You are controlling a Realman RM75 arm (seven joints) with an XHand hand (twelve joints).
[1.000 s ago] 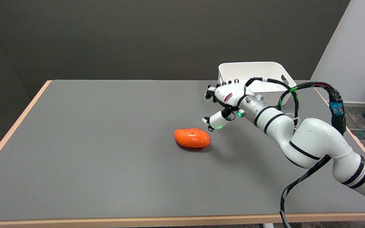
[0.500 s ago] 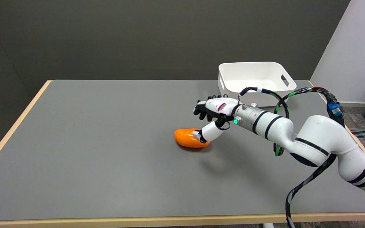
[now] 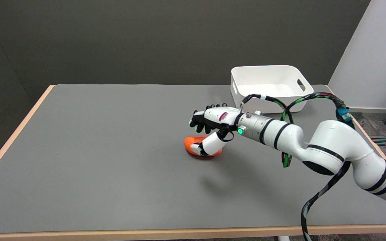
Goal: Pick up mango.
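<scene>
Lying on the grey table (image 3: 95, 160), a little right of its middle, the orange mango (image 3: 191, 146) rests on its long side, and only its left end and lower edge can be seen. The right hand (image 3: 209, 129) is above it and partly covers it. The thumb reaches down in front of the fruit, with its tip at the near side, while the black fingers (image 3: 199, 122) stretch over the top toward the far side. The fingers are apart and open above the mango, but it is not possible to tell if they really press on it or only stand close to it; the mango is on the table surface. Behind the hand, the white arm (image 3: 313, 147) with black rings goes to the lower right, and a black and green cable (image 3: 302, 100) makes loops over the wrist. Farther back, near the table's far right corner, a white bin (image 3: 268, 72) with handle slots stands well apart from the mango.
</scene>
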